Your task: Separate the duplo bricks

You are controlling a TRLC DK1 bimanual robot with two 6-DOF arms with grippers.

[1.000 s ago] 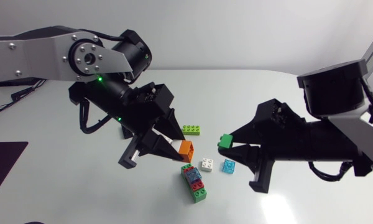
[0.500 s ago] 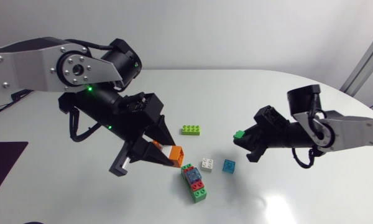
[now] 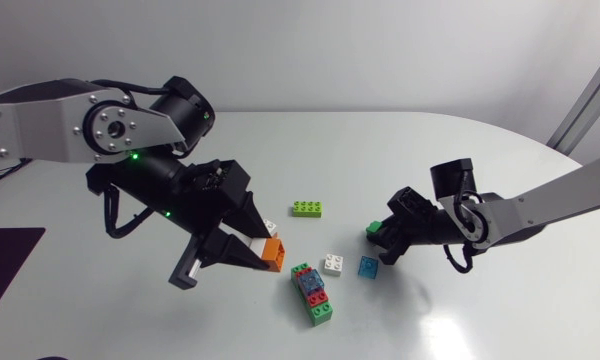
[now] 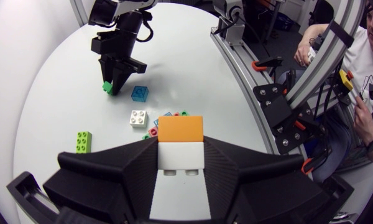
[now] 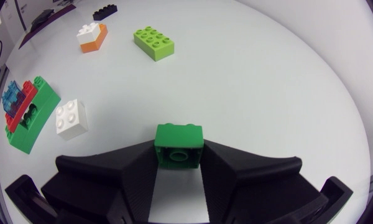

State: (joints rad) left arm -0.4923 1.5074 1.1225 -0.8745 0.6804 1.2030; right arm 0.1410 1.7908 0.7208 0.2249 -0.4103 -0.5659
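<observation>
Bricks half hidden between jaws.
Left gripper [image 4: 180, 148] clamps orange-white brick [image 4: 181, 132]; right gripper [image 5: 178, 155], lower than before, clamps green brick [image 5: 178, 143].

Mid-table is tight: stacked bricks [image 3: 312, 293], white brick [image 3: 332, 264] and blue brick [image 3: 368, 267] sit near each other, narrow gaps only. Left gripper [image 3: 268, 244], clamping orange-white pair [image 3: 272, 251], hangs just beside the stack. Right gripper [image 3: 378, 238], clamping green brick [image 3: 375, 231], sits low just beside blue. Lime brick [image 3: 307, 209] lies between both grippers, apart from the cluster. Table [image 3: 460, 150] bare along far edge and toward near right corner
</observation>
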